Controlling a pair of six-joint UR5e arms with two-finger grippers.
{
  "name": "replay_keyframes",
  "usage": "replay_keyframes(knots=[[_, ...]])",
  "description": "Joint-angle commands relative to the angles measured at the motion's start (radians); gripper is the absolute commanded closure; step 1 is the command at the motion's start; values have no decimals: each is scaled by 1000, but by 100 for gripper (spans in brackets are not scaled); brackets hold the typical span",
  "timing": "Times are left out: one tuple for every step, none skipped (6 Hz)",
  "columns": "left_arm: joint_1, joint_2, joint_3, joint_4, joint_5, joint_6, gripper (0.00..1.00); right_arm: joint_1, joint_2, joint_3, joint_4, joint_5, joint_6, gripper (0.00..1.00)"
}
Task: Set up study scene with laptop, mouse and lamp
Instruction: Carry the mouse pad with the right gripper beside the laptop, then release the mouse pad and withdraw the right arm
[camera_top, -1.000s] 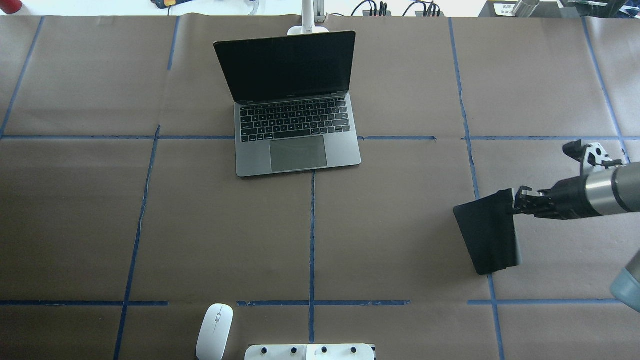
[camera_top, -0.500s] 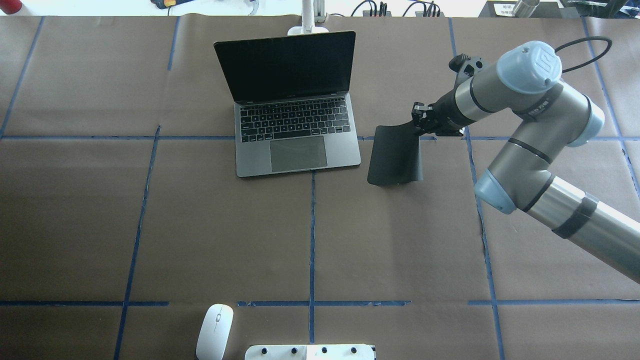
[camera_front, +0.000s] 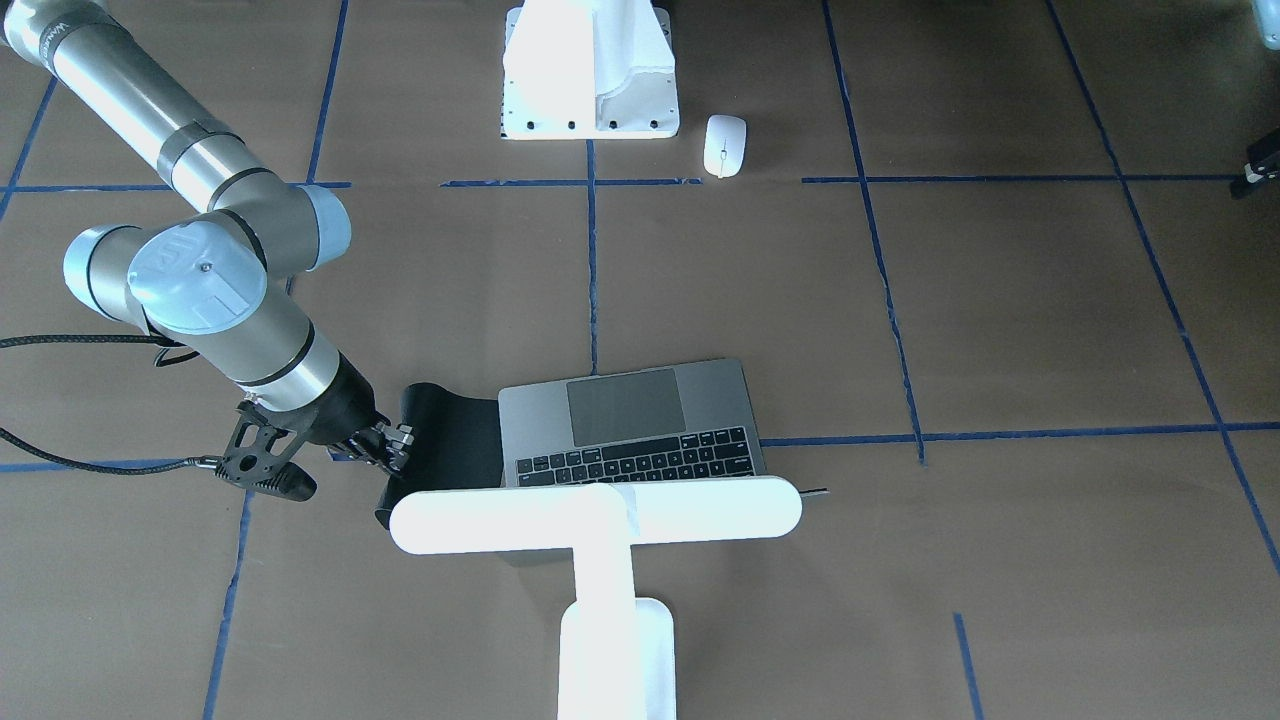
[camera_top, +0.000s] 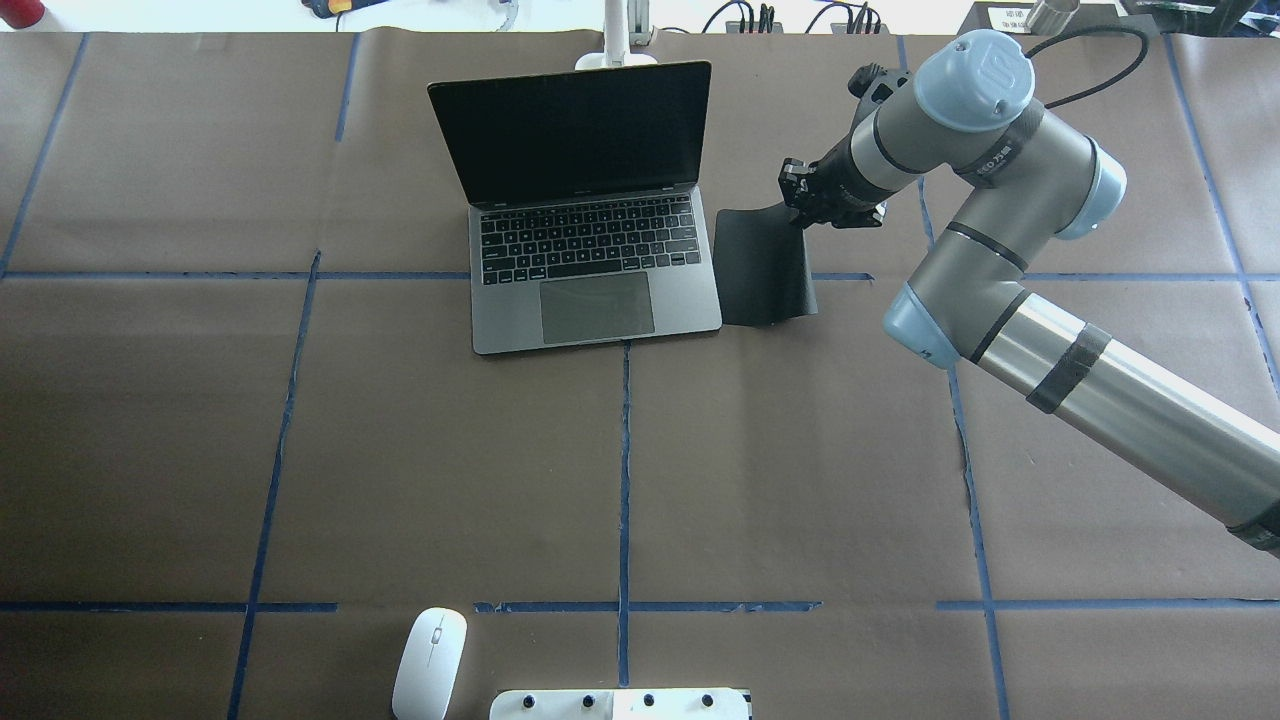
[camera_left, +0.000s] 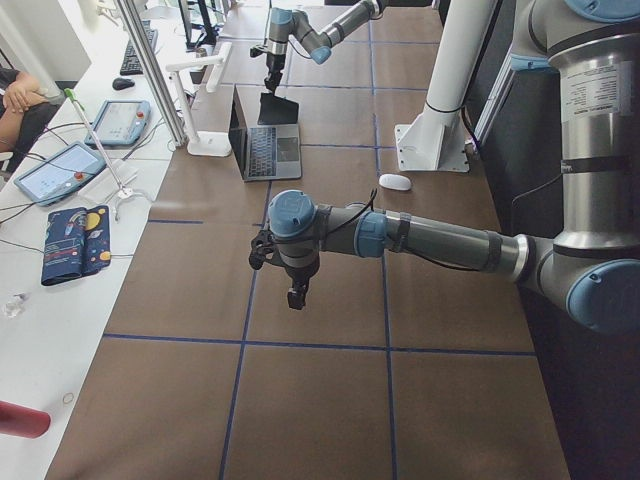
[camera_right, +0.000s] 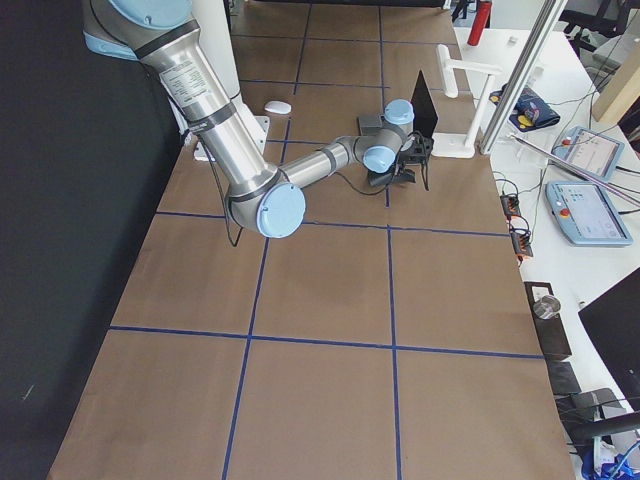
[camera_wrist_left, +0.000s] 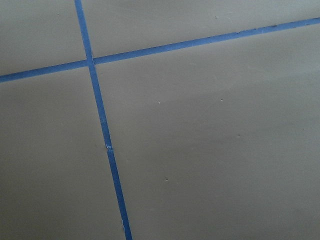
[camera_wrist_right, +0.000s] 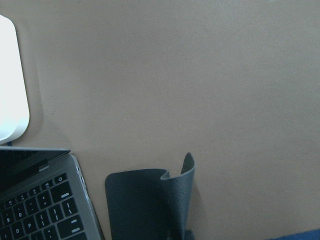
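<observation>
Right fingers (camera_top: 797, 205): closed narrow on the right edge of the black mat (camera_top: 762, 268), pinching it.
Black mat: hangs curled from the right fingers at that edge; the rest lies flat on the surface (camera_top: 400, 450).
Laptop (camera_top: 590, 262): open, screen dark, just beyond the mat from the right fingers. I cannot tell whether mat and laptop touch.
Lamp (camera_front: 598, 514): near the right fingers, its bar head over the laptop's screen edge.
Mouse (camera_top: 430, 660): well apart from the right fingers, beside the white pedestal (camera_front: 590, 75).
Left fingers (camera_left: 297, 297): pointing down above bare surface, well apart from everything; I cannot tell their spread.
</observation>
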Motion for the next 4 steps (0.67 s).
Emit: replay_keyframes(knots=[[2, -15, -12, 0, 9, -19, 0, 3, -19, 1, -5, 8, -86, 0], [6, -18, -47, 3, 12, -25, 0, 44, -52, 11, -9, 56, -166, 0], [11, -47, -52, 1, 13, -81, 0, 107, -125, 70, -17, 129, -271, 0], [30, -85, -53, 1, 15, -112, 0, 155, -228, 143, -19, 184, -380, 0]])
